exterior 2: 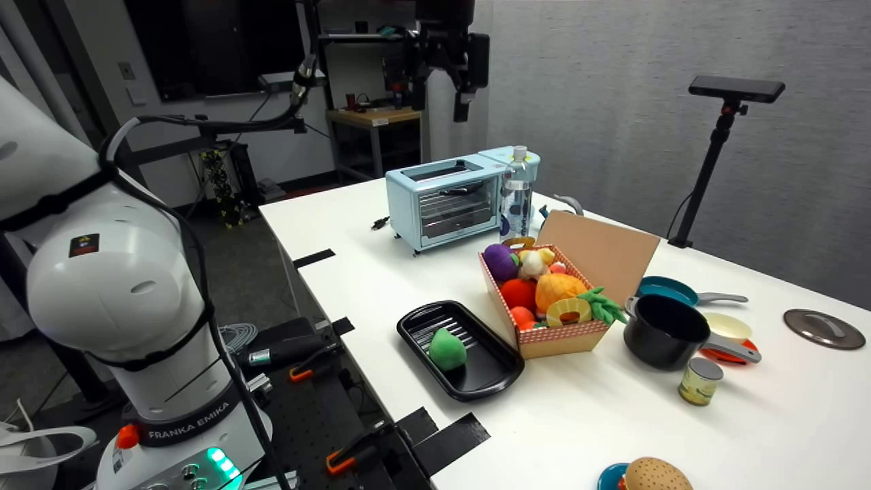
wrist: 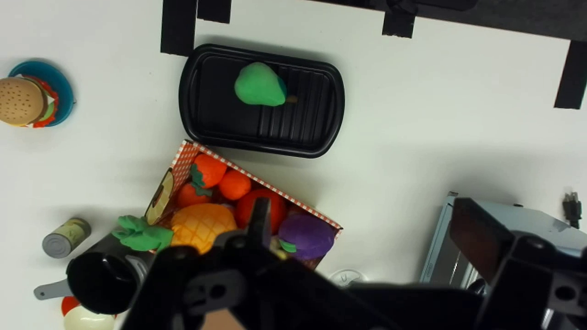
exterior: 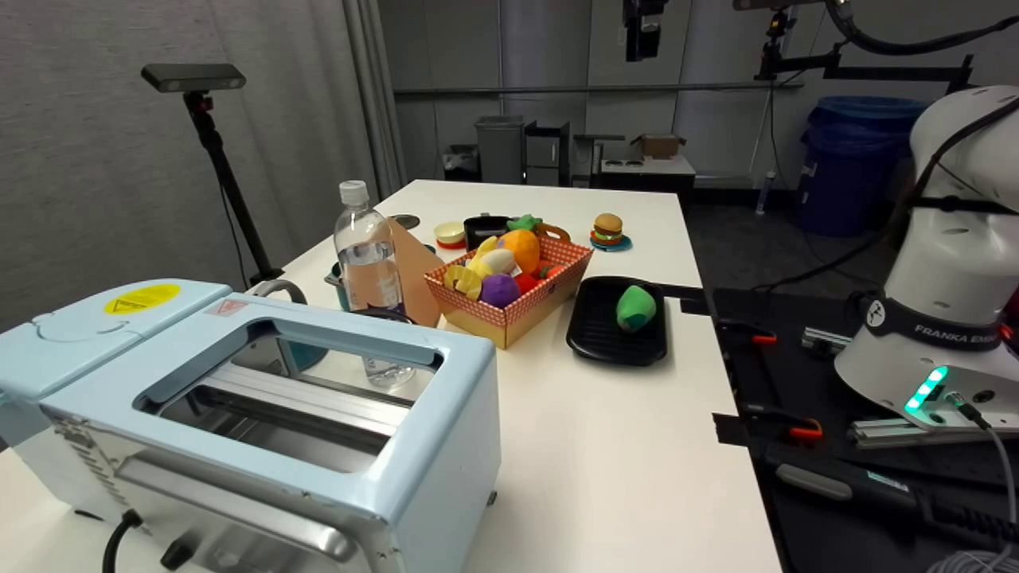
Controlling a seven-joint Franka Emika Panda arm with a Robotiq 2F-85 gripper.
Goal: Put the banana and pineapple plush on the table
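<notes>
Inside the basket (exterior: 544, 305), per an exterior view, lay one pineapple plush (exterior: 522, 248); at its nine o'clock, one banana (exterior: 482, 249), partly hidden, so identity a judgement. Placed directly on the counter (exterior: 605, 446): 0 of 2, both left to do. Jaws were wide, nothing held. Wrist view count: one purple toy (wrist: 308, 236), four red-orange toys (wrist: 235, 184); at the basket's twelve o'clock, one black tray (wrist: 224, 123) with one green toy (wrist: 260, 85).

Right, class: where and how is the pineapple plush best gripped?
Probably across the rounded orange body of the pineapple plush, with the fingers brought down from above: it lies on its side, upper surface mostly uncovered, while walls of the checked basket likely hinder a side approach. The leaves overhang the rim but look thinner.
</notes>
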